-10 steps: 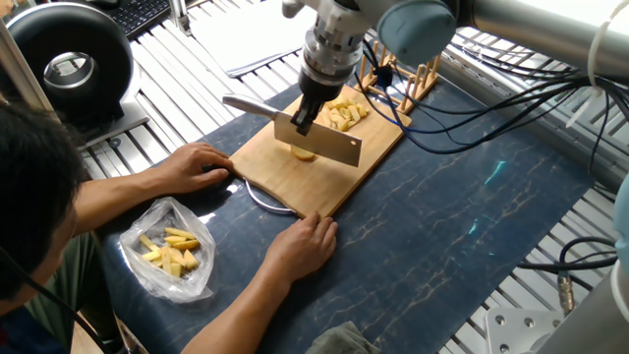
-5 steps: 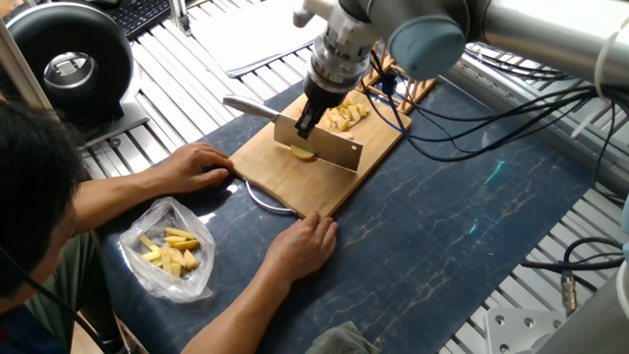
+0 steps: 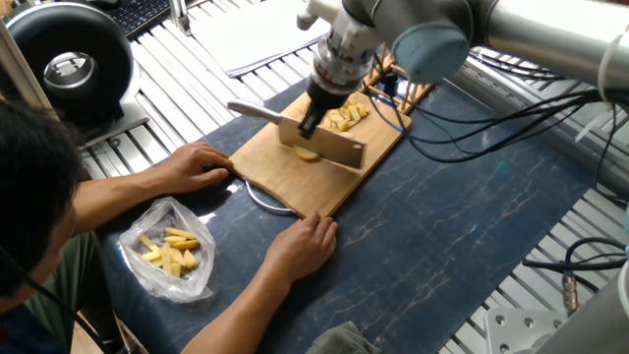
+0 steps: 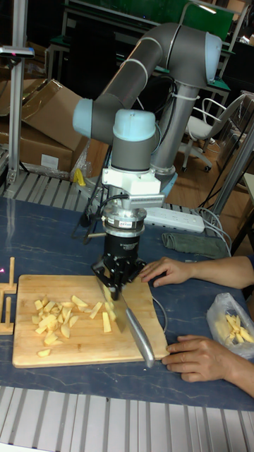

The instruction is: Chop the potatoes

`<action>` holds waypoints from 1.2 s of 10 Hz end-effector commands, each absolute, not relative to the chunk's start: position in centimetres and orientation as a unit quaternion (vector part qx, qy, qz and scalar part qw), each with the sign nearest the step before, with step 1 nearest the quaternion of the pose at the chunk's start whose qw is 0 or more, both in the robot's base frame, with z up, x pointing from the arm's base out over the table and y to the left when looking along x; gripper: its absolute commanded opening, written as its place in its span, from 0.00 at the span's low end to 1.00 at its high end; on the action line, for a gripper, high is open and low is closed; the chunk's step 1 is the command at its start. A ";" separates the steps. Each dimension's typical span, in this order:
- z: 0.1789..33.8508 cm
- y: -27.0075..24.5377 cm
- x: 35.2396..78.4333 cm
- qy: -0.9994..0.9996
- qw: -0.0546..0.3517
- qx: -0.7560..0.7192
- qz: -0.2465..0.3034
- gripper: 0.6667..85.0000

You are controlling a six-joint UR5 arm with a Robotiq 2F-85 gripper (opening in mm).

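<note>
**Over the cutting board: cleaver on a potato chunk**

From the fixed view we see the gripper (image 3: 313,118) clamped on a cleaver (image 3: 319,144), its blade resting on a potato chunk (image 3: 307,154) at the cutting board's (image 3: 265,162) centre. Cut potato pieces (image 3: 346,115) lie at the board's far end.

From the tall fixed view we see the gripper (image 4: 117,281) clamping the cleaver (image 4: 137,330), potato pieces (image 4: 62,314) spread across the cutting board (image 4: 85,349), and two hands (image 4: 192,357) steadying its right edge.
</note>
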State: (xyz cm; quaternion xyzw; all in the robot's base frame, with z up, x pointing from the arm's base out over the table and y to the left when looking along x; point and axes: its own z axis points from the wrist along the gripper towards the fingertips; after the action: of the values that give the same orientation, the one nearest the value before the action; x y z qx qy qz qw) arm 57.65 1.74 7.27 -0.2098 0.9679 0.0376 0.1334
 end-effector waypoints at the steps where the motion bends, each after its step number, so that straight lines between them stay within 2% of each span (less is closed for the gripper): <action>1: 10.0 2.5 58.4 0.974 0.118 -0.190 0.042 0.00; 6: 11.6 4.7 60.9 0.980 0.105 -0.166 0.044 0.00; 12: 10.3 4.2 61.5 0.976 0.118 -0.179 0.039 0.00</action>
State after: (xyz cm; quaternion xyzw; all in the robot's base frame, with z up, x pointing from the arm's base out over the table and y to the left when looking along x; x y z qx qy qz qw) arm 61.23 4.00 10.57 -0.1823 0.9763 0.0344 0.1114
